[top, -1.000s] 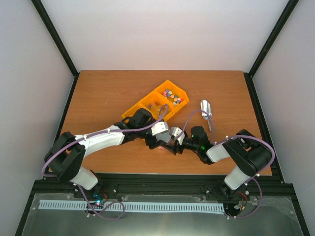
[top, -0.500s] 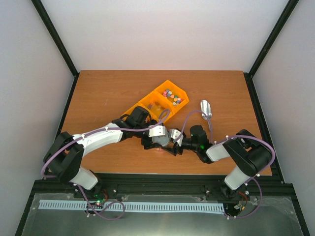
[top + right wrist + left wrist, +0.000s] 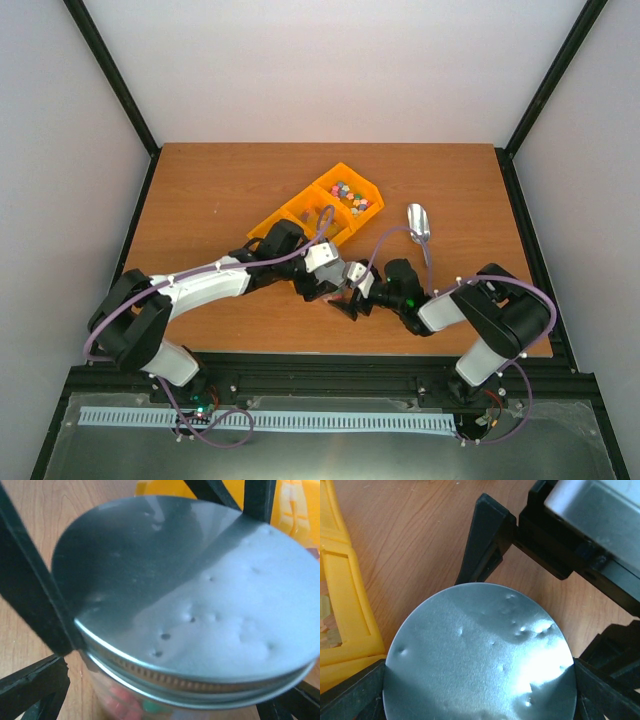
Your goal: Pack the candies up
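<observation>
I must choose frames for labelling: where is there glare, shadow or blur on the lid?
Left wrist: lid sharp, with glare at lower right. Right wrist: lid soft, its left half in shadow; the candies in the jar are blurred. Top external: even, soft light.

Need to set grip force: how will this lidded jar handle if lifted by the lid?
The metal lid is dimpled, so probably thin and easily dented. The jar looks clear and smooth, likely slippery and breakable. Its candies inside may add weight.
</observation>
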Robot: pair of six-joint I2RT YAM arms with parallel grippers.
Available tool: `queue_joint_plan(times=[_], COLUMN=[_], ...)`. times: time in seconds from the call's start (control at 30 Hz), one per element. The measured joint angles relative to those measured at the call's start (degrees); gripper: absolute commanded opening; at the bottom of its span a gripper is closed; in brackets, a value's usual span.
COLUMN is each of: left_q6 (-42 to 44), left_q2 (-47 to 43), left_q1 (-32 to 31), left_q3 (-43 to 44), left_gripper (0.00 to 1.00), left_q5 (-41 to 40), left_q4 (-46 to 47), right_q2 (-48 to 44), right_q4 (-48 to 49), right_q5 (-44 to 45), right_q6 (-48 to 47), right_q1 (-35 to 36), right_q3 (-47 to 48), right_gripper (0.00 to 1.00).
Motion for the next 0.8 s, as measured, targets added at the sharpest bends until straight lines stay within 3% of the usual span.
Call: queue_joint_plan(times=[0.23, 0.33, 0.5, 0.8], left_q6=[-0.6, -0.1, 4.4, 23.4], left_q2=[-1.3, -2.3, -3.3, -3.4], left_q1=[0.0, 0.1, 0.3, 1.1], left_q3=[-2.6, -3.3, -3.8, -1.0], left_gripper=[0.48, 0.48, 0.48, 0.48], left_q5=[0.3, 0.6, 2.3, 7.1], left_q4=[2.1, 1.9, 0.1, -8.3], right_q2=[2.7, 2.8, 3.0, 3.0], right_q4=[0.0, 0.1, -0.2, -0.9], right_q5=[1.1, 0.5, -1.4, -5.4], right_q6=[1.5, 1.3, 0.4, -4.0], right_q1=[0.5, 0.7, 0.8, 0.5], right_q3=[1.2, 1.3, 1.3, 1.3], right_gripper=[0.63, 0.55, 0.5, 0.49])
